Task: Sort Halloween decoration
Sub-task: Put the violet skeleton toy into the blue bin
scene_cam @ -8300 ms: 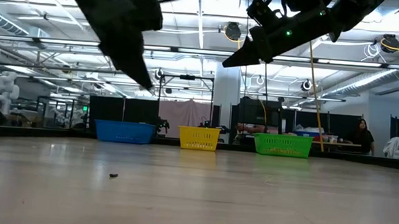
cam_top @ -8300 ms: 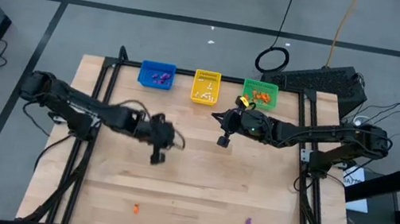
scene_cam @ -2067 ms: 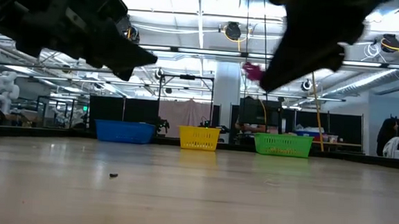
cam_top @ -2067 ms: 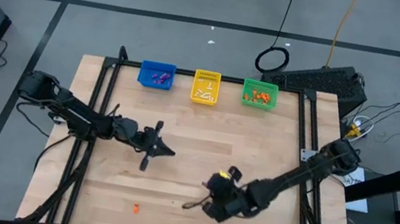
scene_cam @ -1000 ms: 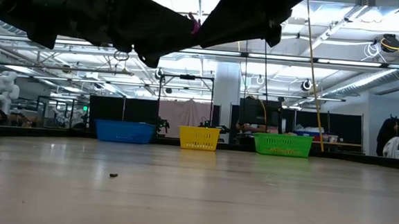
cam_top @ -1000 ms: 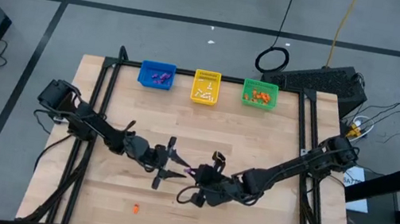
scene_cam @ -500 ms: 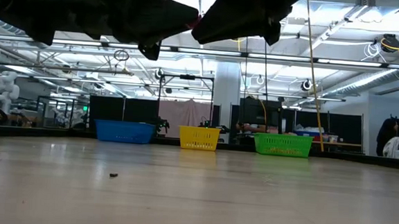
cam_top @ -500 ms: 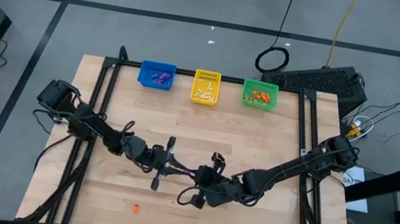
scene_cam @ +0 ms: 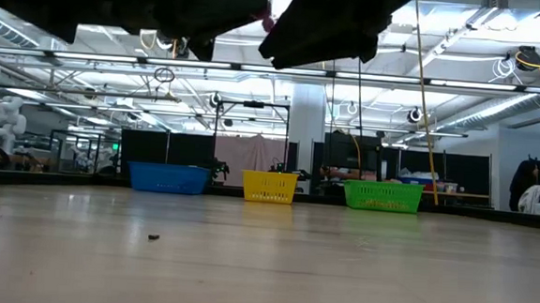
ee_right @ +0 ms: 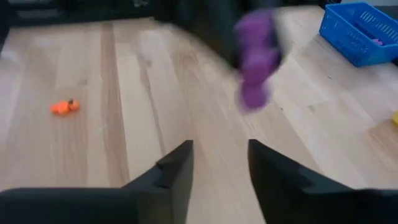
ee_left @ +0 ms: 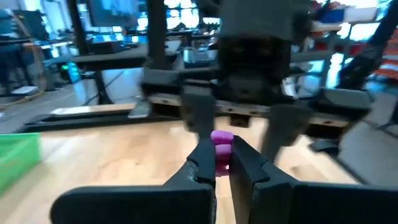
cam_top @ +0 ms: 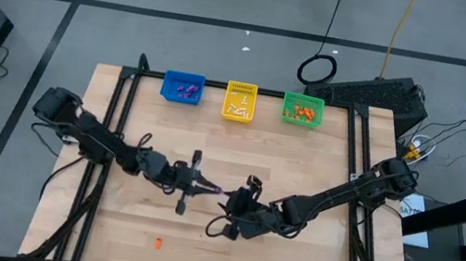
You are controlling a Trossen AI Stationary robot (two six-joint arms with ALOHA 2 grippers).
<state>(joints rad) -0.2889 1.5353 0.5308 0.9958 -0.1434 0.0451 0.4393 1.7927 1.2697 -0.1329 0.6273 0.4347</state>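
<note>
High view: I have both arms meeting over mid-table. Left gripper (cam_top: 210,187) pinches a purple trinket (cam_top: 218,189) at its tips; right gripper (cam_top: 234,202) sits just beside it, facing it. Blue basket (cam_top: 182,88) with purple bits, yellow basket (cam_top: 239,101) with white ones, green basket (cam_top: 302,110) with orange ones line the far edge. One orange trinket (cam_top: 158,243) lies alone near the front edge, well apart from both arms.

Low view: both arms hang high above the wood, tips nearly touching; a speck of purple shows between them.

Left wrist view: fingers (ee_left: 202,163) narrow, clamped on the purple piece (ee_left: 222,148). The other arm's jaws stand apart just behind it.

Right wrist view: own fingers (ee_right: 175,167) spread wide, nothing between them. Purple trinket (ee_right: 256,61) hangs ahead, carried by the left arm; orange one (ee_right: 64,107) on the table beyond.

Risks, as I judge them: the grip is only at the fingertips on a tiny piece, so a quick swing toward the blue basket could flick it loose. The grippers are close enough that pulling away carelessly could knock it out.
</note>
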